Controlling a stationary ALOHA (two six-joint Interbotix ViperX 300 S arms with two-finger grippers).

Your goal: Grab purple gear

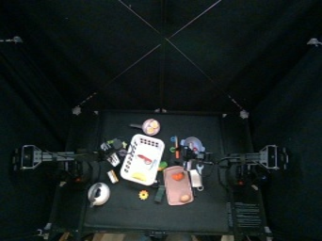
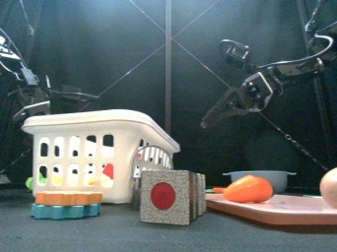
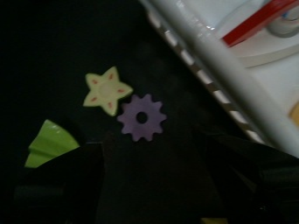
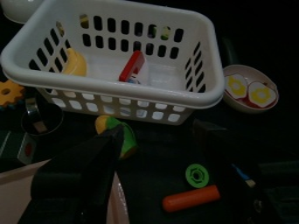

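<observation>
The purple gear lies flat on the black table, a small flower-shaped disc next to a yellow star. It shows only in the left wrist view. My left gripper hovers above it, open, its two jaws wide apart and nothing between them. The gear sits between the jaws' lines, a short way ahead of them. My right gripper hangs open over the table beside the white basket, holding nothing.
The basket stands close beside the gear and holds a banana and a red item. A green piece lies near the star. A fried-egg plate, green ring, carrot and pink board lie around.
</observation>
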